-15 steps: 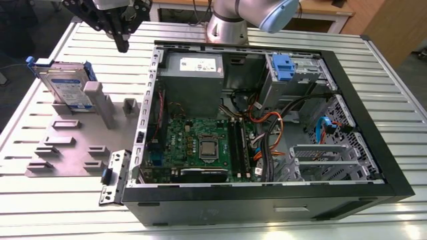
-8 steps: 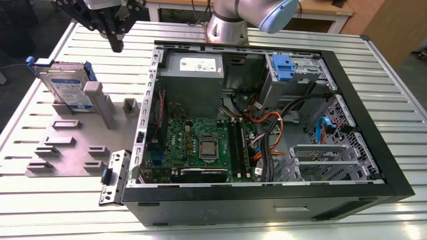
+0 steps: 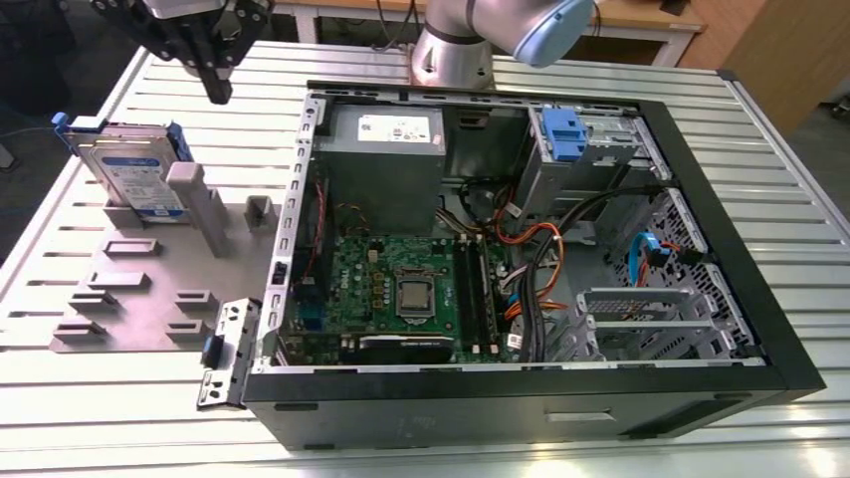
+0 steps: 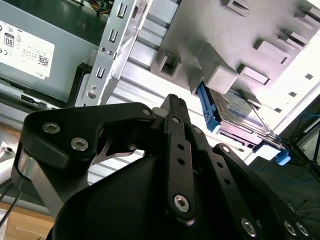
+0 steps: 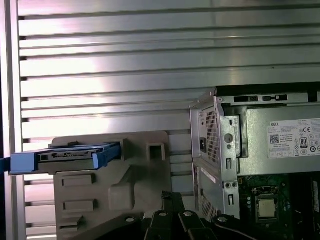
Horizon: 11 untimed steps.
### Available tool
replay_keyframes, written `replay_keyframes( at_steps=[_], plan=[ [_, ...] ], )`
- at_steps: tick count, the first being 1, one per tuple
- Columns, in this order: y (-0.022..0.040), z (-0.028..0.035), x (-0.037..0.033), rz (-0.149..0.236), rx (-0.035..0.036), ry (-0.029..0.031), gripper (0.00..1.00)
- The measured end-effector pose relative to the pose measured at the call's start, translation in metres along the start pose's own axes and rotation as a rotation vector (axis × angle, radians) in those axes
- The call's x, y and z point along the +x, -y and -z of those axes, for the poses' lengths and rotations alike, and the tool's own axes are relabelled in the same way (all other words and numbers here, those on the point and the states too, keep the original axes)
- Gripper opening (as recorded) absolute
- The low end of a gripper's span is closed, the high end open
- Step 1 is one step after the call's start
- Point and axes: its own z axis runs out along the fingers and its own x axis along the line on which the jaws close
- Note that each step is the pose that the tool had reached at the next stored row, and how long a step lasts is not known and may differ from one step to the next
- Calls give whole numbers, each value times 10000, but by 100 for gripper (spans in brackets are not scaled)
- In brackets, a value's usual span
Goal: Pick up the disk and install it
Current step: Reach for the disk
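The disk (image 3: 133, 177), a silver drive with a white-and-blue label and blue rails, stands on edge in a slot of the grey holder plate (image 3: 146, 284) on the exterior view's left. Both wrist views show it as well, edge-on in the first wrist view as the disk (image 5: 65, 157) and in the second as the disk (image 4: 235, 107). My gripper (image 3: 217, 92) hangs above the table, behind the disk and a little to the exterior view's right of it, not touching it. Its black fingers meet at one tip with nothing between them, as the gripper (image 4: 172, 100) and the gripper (image 5: 172, 196) show.
An open computer case (image 3: 743, 299) lies on the slatted metal table (image 3: 159, 418). Inside are a grey power supply box (image 3: 385, 139), a motherboard (image 3: 398, 289), cables and a bare blue bracket (image 3: 564, 134) in the drive bay. The arm's base (image 3: 459, 50) stands behind the case.
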Motion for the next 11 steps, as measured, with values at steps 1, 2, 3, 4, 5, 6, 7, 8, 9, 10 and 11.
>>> replay_keyframes(
  at_steps=[1,2,3,4,5,6,7,8,9,10,11],
  plan=[
    [1,1,14,0,1,-1,11],
    [2,0,28,0,1,0,11],
    [3,0,44,0,0,0,11],
    [4,0,57,0,0,0,11],
    [5,0,68,0,0,0,11],
    [6,0,78,0,0,0,11],
    [7,0,87,0,0,0,11],
    [7,1,96,0,0,0,11],
    [8,1,105,-1,0,0,11],
    [9,1,114,-1,0,0,11],
    [9,1,123,-1,0,0,11]
  ],
)
